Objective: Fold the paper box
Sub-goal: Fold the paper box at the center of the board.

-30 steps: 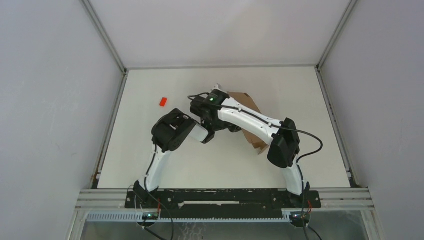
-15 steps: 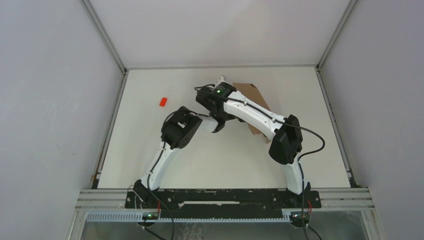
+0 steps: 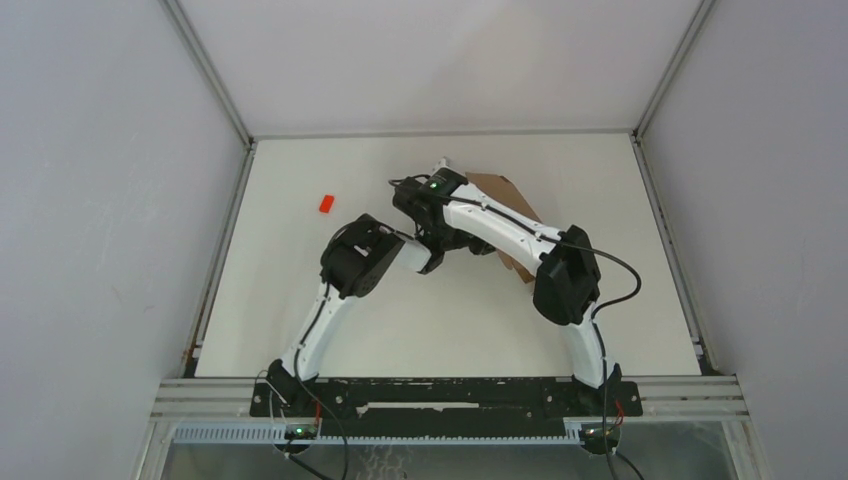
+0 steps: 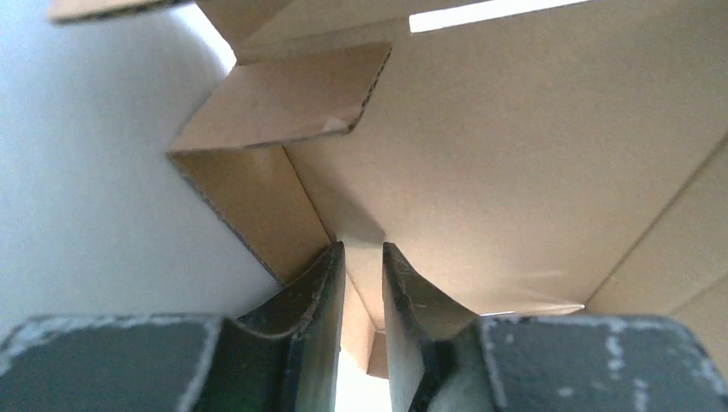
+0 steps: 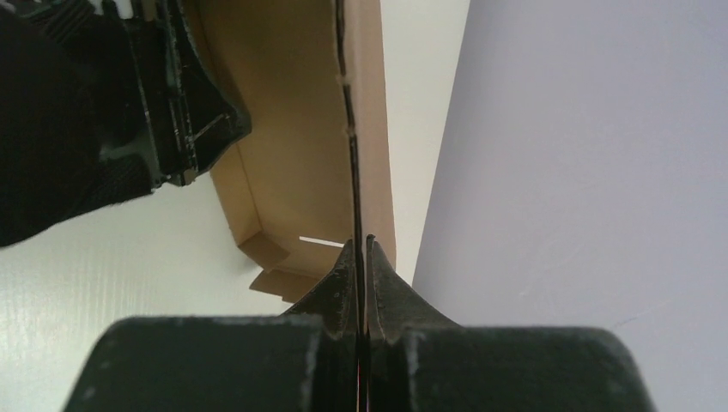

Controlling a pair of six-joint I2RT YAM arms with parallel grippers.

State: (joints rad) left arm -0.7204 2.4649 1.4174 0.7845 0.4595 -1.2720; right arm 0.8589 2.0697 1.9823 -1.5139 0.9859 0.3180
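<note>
The paper box (image 3: 500,188) stands half-folded near the tabletop's (image 3: 450,330) far edge, flaps loose: right gripper (image 5: 360,243) pinches a wall, left gripper (image 4: 362,249) barely parted, hold unclear.

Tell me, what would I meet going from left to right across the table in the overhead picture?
small red block → left arm's black elbow → paper box → right arm's black elbow

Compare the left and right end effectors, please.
The right end effector is pinched shut on a paper box wall; the left end effector shows a narrow gap between its fingers. The right meets cardboard edge-on; the left faces an inner corner fold. Both are at the same box.
</note>
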